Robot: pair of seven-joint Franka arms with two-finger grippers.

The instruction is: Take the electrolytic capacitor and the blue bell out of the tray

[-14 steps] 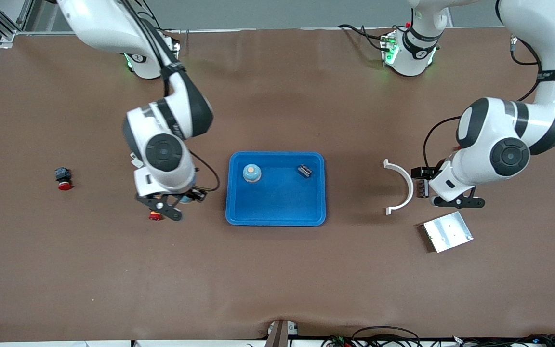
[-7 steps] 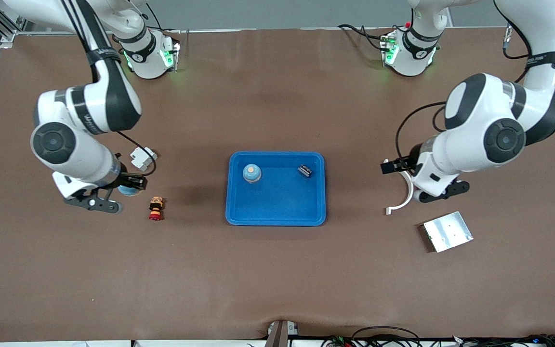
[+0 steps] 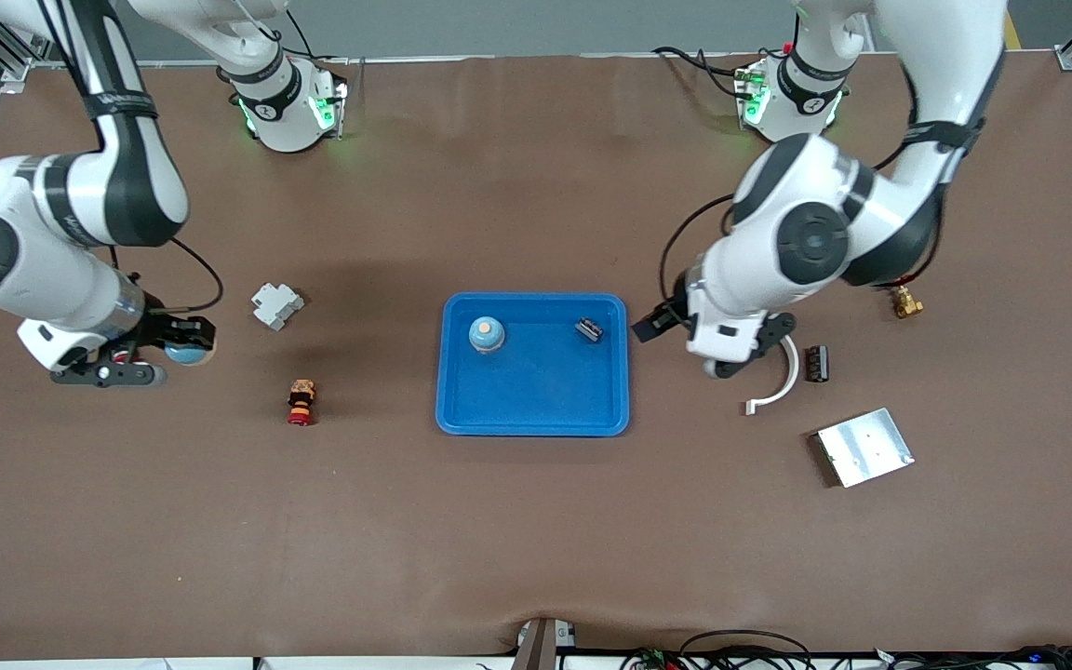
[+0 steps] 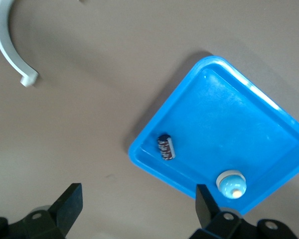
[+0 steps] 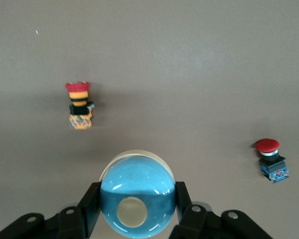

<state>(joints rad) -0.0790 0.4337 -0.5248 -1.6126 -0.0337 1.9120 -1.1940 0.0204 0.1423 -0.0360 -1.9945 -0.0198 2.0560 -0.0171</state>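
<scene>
Two arms are working over the brown table. Nearest the front camera, a flat metal plate is lying toward the left arm's end. A little farther from the camera, a small part with a red cap and orange bands is lying on its side toward the right arm's end, and a white curved bracket with a small black block just beside it is lying toward the left arm's end.

A blue tray is sitting at the middle of the table. It is holding a blue bell and a small dark capacitor, both in the part of the tray farther from the camera, well apart from each other.

The left gripper is hanging over the bare table between the tray and the bracket, its fingers standing wide apart and gripping nothing. The right gripper is hanging over the table at the right arm's end, its fingers clamping a second blue bell. The right wrist view is also showing a red push button on the table below.

Farther still, a white clip-like part is lying toward the right arm's end, and a small brass fitting toward the left arm's end.
</scene>
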